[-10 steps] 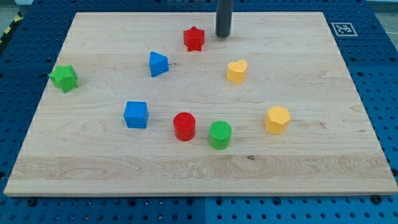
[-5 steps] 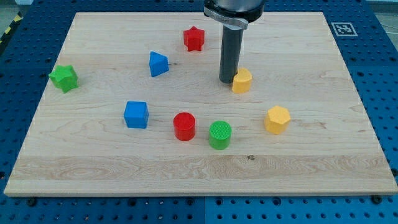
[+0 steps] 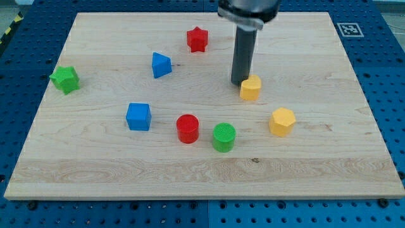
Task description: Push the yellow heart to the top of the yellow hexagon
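Where my tip (image 3: 240, 83) touches yellow heart (image 3: 251, 88) | wooden board (image 3: 304, 158), blue pegboard (image 3: 386, 76)

Setting: robotics lab test bench. Evidence: pale wooden board (image 3: 202, 171) laid on blue perforated mounting plate (image 3: 389, 76) with regular hole grid; printed black-and-white fiducial marker (image 3: 348, 29) at board's top right corner; yellow-black hazard tape (image 3: 7, 30) at view's top left; dark rod of machine arm (image 3: 244, 54) descending from view's top; small coloured plastic blocks scattered as test pieces.
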Controlling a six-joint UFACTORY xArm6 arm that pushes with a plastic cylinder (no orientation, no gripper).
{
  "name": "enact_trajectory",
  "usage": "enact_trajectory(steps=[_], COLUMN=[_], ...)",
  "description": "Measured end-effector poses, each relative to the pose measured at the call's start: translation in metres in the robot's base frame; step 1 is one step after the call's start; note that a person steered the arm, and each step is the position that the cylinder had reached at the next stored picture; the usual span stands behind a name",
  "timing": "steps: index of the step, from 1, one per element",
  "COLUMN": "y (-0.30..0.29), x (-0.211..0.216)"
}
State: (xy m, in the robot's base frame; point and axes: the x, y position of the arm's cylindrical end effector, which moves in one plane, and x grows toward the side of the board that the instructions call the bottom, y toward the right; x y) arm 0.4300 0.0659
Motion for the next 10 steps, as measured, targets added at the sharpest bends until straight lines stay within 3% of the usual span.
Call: enact_trajectory(steps=[1,2,5,10], y=[0.0,0.0,0.0,0.052], x=[0.045,0.063,0.035,0.01])
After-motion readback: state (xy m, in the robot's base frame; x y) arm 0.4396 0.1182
